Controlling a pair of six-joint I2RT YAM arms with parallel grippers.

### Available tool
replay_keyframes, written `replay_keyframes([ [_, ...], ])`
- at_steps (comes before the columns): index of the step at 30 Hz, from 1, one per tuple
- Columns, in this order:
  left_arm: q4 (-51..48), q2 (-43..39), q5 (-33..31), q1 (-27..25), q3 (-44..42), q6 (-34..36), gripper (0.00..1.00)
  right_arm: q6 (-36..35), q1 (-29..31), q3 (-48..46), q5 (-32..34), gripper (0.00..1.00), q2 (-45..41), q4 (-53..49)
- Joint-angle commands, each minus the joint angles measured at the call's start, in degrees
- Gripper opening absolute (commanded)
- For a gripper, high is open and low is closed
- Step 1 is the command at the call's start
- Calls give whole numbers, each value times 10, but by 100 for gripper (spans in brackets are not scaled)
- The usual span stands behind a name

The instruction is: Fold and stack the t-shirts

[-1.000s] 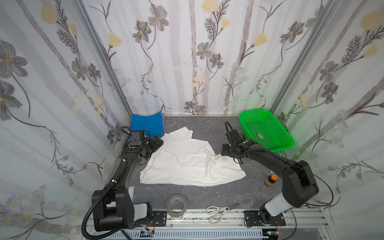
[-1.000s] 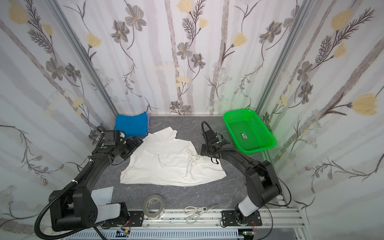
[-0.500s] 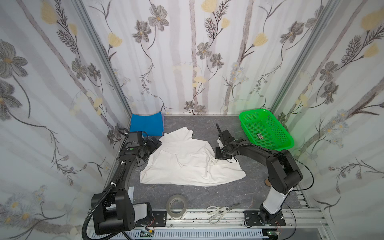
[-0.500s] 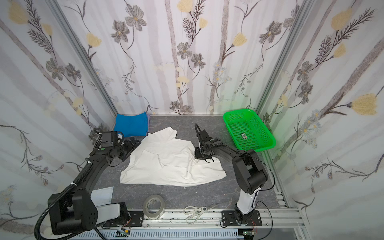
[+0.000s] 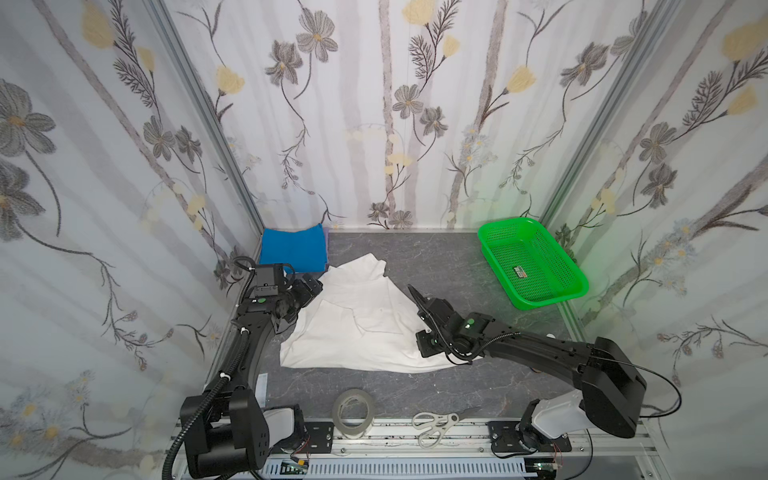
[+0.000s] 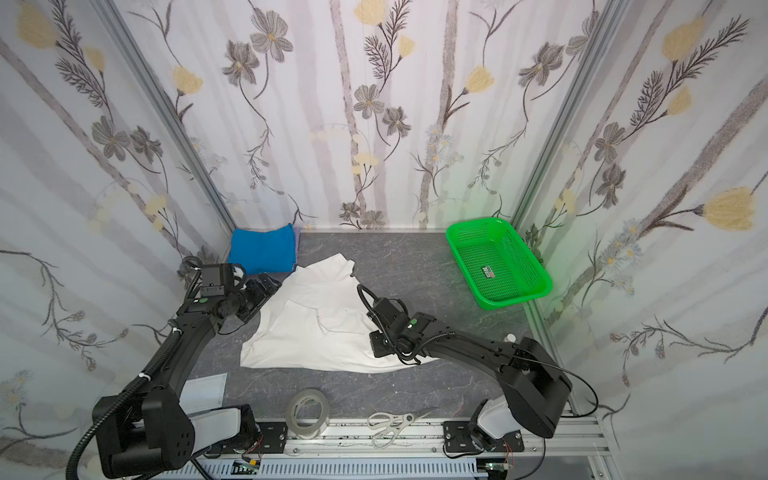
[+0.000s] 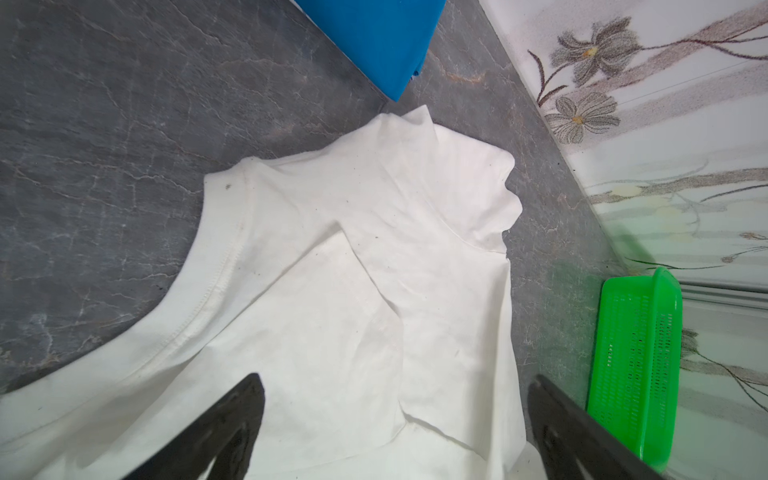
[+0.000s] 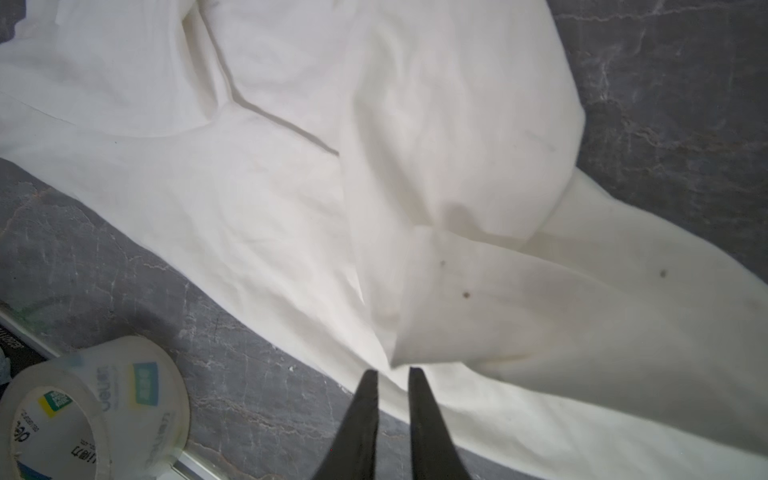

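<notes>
Both top views show me the scissors [image 5: 434, 424] and a roll of clear tape [image 5: 352, 413] nearest, at the front edge of the grey tabletop [image 5: 436, 266]. Just past them the white t-shirt [image 5: 357, 324] lies spread and creased across the middle, partly doubled over itself. My right claw [image 8: 392, 371] sits low at the shirt's right side. In the right wrist view its fingers stand a narrow gap apart with a peak of folded cloth right at their tips, and I can't tell whether they touch it. My left claw [image 7: 395, 379] is at the shirt's left edge, spread wide over the cloth, gripping nothing. Farther back, the blue t-shirt [image 5: 293, 249] rests folded in the far left corner, just beside the white one's far tip. A green basket [image 5: 550, 300] stands far right, well apart from both shirts.
</notes>
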Motion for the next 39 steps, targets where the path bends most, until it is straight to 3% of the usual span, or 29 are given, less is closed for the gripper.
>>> replay_keyframes([
  [1,16,-1,1,1,-6,-4,100,35,-20,-12,73,67,-43,35],
  [6,12,-12,4,1,-9,-7,100,-27,-111,53,6,69,1,33],
  [12,-9,-25,-5,3,-6,5,100,-62,-120,89,-49,65,102,16],
  [16,-3,-18,0,4,-8,5,100,-47,-90,43,-44,63,76,15],
  [20,14,-2,7,4,-9,-2,100,5,-19,-13,4,58,15,-14],
  [24,36,13,17,3,-11,-14,100,49,28,-31,9,42,14,-50],
  [30,35,5,15,1,-16,-12,100,106,45,-36,51,39,20,-84],
  [39,34,0,15,1,-23,-13,100,113,63,-34,46,41,44,-75],
])
